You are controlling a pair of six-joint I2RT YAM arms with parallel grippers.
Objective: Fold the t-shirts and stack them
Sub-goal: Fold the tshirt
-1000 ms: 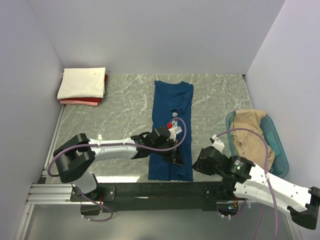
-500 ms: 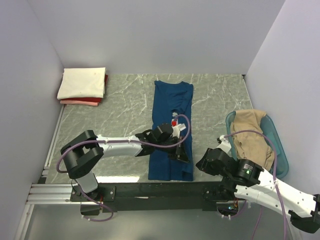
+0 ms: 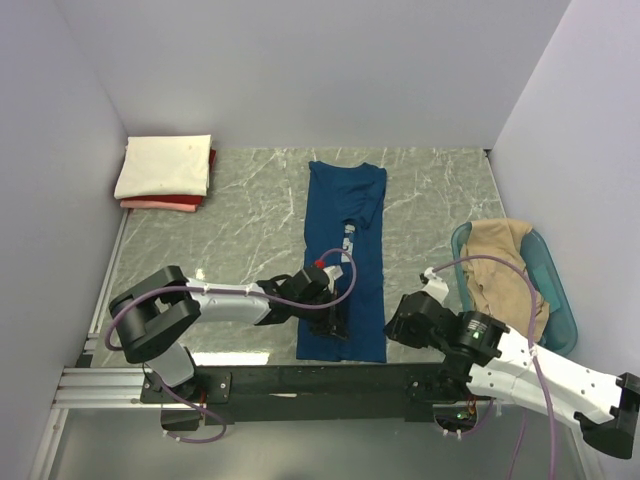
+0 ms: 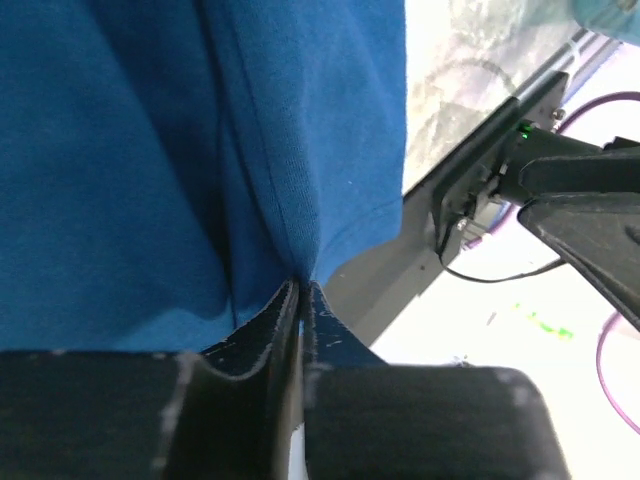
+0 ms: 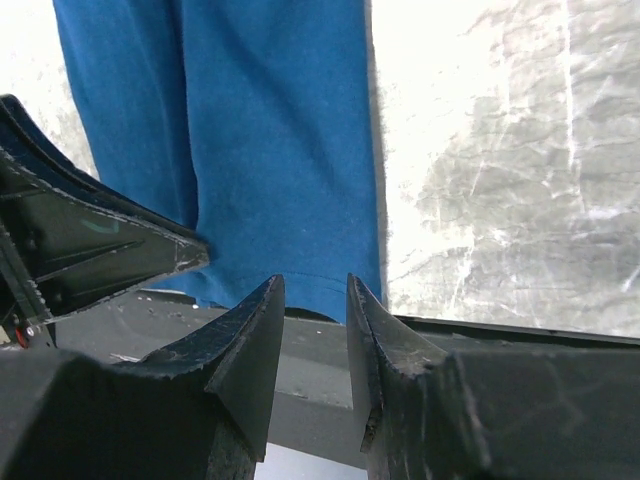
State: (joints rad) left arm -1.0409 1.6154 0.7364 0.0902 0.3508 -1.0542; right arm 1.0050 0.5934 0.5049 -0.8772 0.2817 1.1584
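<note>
Five tees share my table, and only one is under work. Biggest on the marble is the dark blue tee, lying down the middle as a long narrow strip. Its sides are turned in, its collar is at the far end and its hem is at the near edge. In the far left corner sits the finished pile, a cream tee squared up on top of a red one and a pink one. On the right, a tan tee lies heaped in the teal tub, not yet begun.

My left pincer is low over the near part of the blue strip, its jaws pressed together with a ridge of blue cloth nipped at their tips (the wrist view shows the fold running straight into the seam between them). My right pincer hovers just off the strip's near right corner, its jaws a narrow gap apart with nothing between them.

I judge the step in hand to be the lengthwise fold, with the left pincer laying the turned-in side down and about to let go. For the crosswise fold after it, both pincers need to close on the near corners so both sides rise together. Then both carry the hem toward the far end, level, and lay it down. Lifting with the left alone would likely skew the fold.
</note>
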